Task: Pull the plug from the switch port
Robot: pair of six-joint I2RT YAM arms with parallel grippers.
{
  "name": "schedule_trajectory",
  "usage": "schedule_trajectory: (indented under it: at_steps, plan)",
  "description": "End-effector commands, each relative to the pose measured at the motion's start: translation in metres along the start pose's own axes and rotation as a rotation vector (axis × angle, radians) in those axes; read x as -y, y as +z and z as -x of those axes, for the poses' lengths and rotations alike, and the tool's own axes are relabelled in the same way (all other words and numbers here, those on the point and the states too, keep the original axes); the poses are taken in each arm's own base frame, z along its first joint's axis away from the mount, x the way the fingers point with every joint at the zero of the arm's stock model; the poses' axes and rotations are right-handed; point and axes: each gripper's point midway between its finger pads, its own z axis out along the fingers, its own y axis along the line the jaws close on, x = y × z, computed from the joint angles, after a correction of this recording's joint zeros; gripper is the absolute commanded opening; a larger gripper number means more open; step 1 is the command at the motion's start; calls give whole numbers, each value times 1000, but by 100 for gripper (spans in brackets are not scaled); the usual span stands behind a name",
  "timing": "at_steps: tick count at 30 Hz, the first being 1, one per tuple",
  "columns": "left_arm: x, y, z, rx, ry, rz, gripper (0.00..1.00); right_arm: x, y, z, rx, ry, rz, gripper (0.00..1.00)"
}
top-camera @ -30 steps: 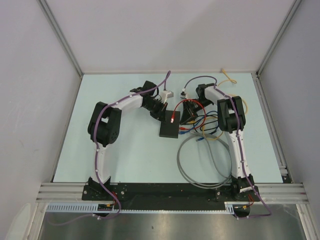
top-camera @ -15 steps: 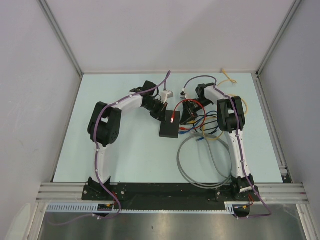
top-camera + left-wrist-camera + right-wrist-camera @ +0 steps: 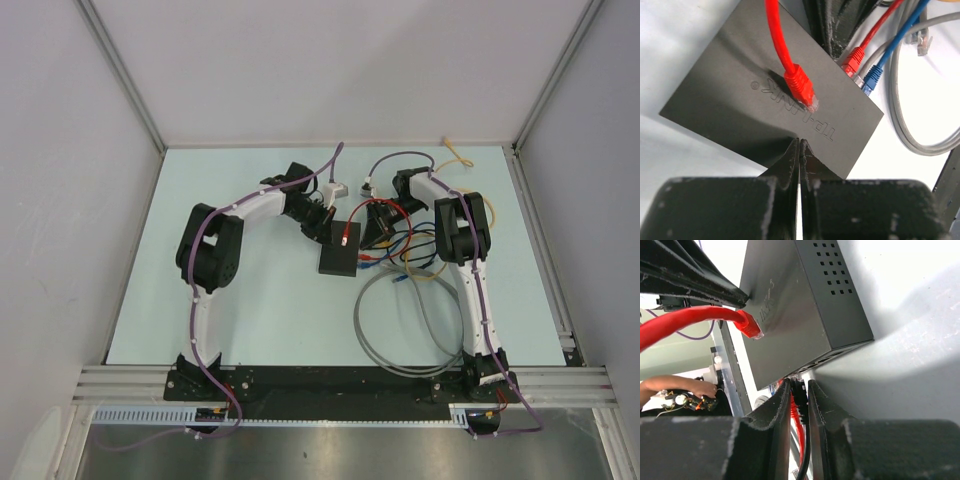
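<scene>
While the left claw (image 3: 799, 146), its fingers pressed together with nothing between them, sets its tips on the near edge of the switch (image 3: 740, 100), the step in hand appears to be the pull itself, with the box pinned to the bench (image 3: 250, 300). The switch lies flat at mid-bench between the two claws. A loose red plug (image 3: 801, 90) rests on its lid, seated in nothing. At the socket edge, on the right, the right claw (image 3: 799, 385) is narrowed onto a plug (image 3: 800, 396) at the port face. Red and black cable show in the slim gap between its fingers, and which of the two it pinches cannot be told. Further right, a grey cable (image 3: 920, 145) loops over the bench. By this reading, the next move calls for a straight draw away from the socket face, in line with the port, against the left claw's downward hold. A slanted pull would likely drag the light box along.
</scene>
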Motion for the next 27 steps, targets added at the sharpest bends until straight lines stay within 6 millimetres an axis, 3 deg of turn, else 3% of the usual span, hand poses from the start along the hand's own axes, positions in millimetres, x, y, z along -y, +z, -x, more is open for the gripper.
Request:
schedule_trajectory:
  at_steps: [1,7,16,20,27]
  plan:
    - [7,1,-1,-1,35,-47,0,42,11,-14,-81,-8,-163,0]
    - [-5,10,-10,-38,5,0,0,42,16,-7,-128,-9,-344,0]
    - [-9,14,-14,-49,-1,12,0,63,5,-36,-217,24,-401,0]
    - [-11,16,-15,-51,-5,15,0,62,-3,-30,-187,3,-370,0]
    - [-11,17,-15,-52,-2,18,0,59,4,-12,-166,-70,-330,0]
